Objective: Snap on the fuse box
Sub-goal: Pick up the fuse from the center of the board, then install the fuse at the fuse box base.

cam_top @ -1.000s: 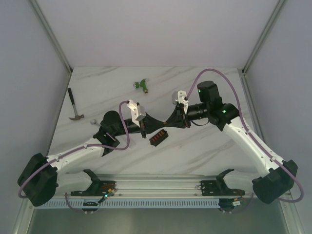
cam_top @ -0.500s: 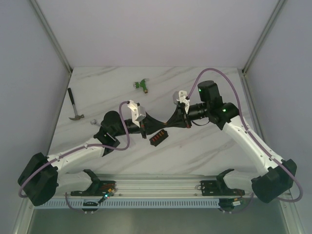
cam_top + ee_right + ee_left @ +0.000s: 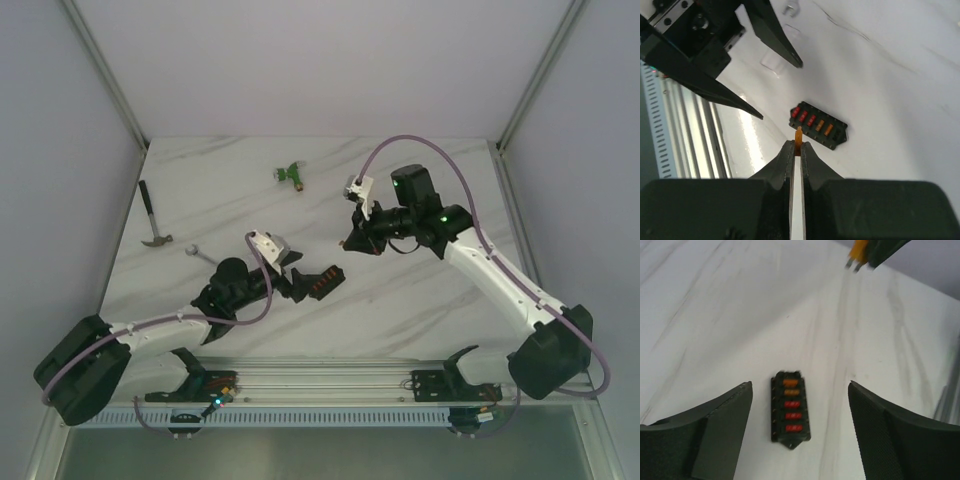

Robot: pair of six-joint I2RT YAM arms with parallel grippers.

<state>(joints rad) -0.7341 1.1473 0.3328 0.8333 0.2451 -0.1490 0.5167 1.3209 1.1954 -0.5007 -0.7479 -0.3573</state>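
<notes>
Left wrist view: fuse box (image 3: 790, 412) lying flat on the white marble counter (image 3: 715, 315), its red and orange fuse row facing up, between the left jaws, which stand wide apart and grip nothing. Right wrist view: right jaws pinched tight on a small orange fuse (image 3: 799, 134), held clear of the counter, apart from the box.

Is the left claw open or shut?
The left claw is open: its fingers stand wide apart, one on each side of the fuse box, not touching it.
</notes>
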